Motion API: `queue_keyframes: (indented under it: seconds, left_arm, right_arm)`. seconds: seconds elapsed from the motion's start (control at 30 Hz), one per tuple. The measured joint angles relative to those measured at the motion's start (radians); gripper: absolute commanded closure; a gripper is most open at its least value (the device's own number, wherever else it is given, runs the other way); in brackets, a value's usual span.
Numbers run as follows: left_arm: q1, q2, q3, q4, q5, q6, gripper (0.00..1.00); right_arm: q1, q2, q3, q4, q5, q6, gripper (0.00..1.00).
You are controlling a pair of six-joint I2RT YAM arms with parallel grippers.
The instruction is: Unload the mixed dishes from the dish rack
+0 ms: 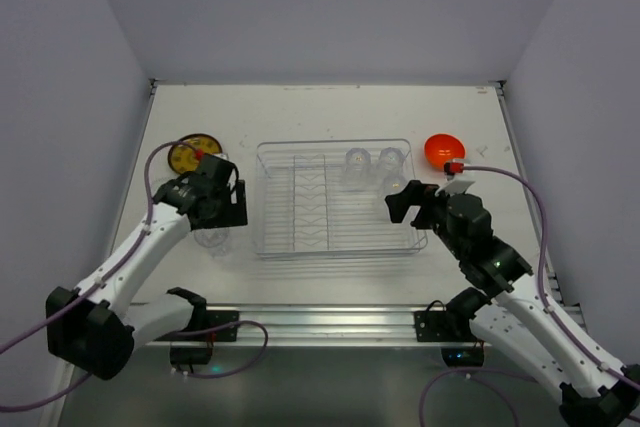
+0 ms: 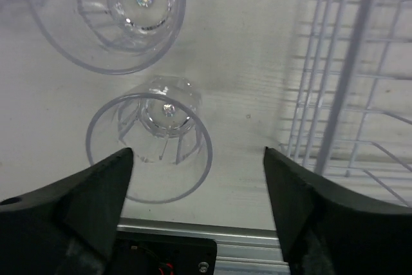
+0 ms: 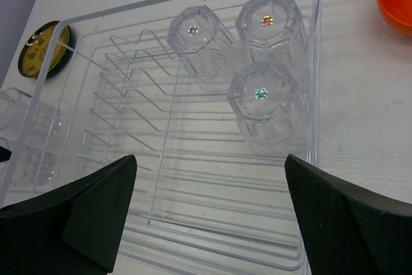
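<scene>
The clear dish rack [image 1: 340, 237] sits mid-table. Three glass cups stand upside down in its right end [image 3: 199, 37] [image 3: 267, 20] [image 3: 264, 94]. My right gripper [image 3: 211, 159] hangs open above the rack floor, just short of the nearest cup. My left gripper [image 2: 197, 152] is open over the table left of the rack [image 2: 360, 62]. A cup [image 2: 151, 152] stands mouth-up on the table below its left finger, not gripped, and a second cup [image 2: 106, 11] stands just beyond. The yellow plate [image 1: 190, 154] lies far left and the orange bowl [image 1: 443, 150] right of the rack.
A metal rail [image 1: 320, 322] runs along the table's near edge under both arm bases. Grey walls close in the left, right and back sides. A cable loops from each arm.
</scene>
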Motion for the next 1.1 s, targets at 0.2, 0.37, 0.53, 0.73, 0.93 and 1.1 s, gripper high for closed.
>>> queue_keyframes:
  seconds: [0.2, 0.37, 0.53, 0.73, 0.93, 1.1]
  left_arm:
    - [0.0, -0.222, 0.149, -0.047, -0.01, 0.019, 0.0]
    - [0.0, -0.391, 0.175, 0.019, -0.037, 0.01, 0.0]
    - [0.002, -0.575, 0.065, 0.154, -0.103, -0.006, 0.0]
    - [0.002, -0.806, -0.077, 0.304, -0.179, 0.07, 0.0]
    - [0.003, -0.84, -0.117, 0.372, -0.231, 0.105, 0.0]
    - [0.003, -0.833, -0.119, 0.372, -0.235, 0.105, 0.0]
  right_arm:
    - [0.0, 0.047, 0.0, 0.004, -0.006, -0.015, 0.01]
    - [0.0, 0.131, 0.011, -0.001, -0.018, -0.021, 0.01]
    - [0.0, 0.3, 0.1, -0.06, -0.002, -0.02, 0.01]
    - [0.0, 0.409, 0.178, -0.085, 0.048, -0.028, 0.01]
    - [-0.016, 0.566, 0.309, -0.153, 0.106, -0.032, 0.01]
    - [-0.06, 0.685, 0.398, -0.19, 0.114, -0.044, 0.06]
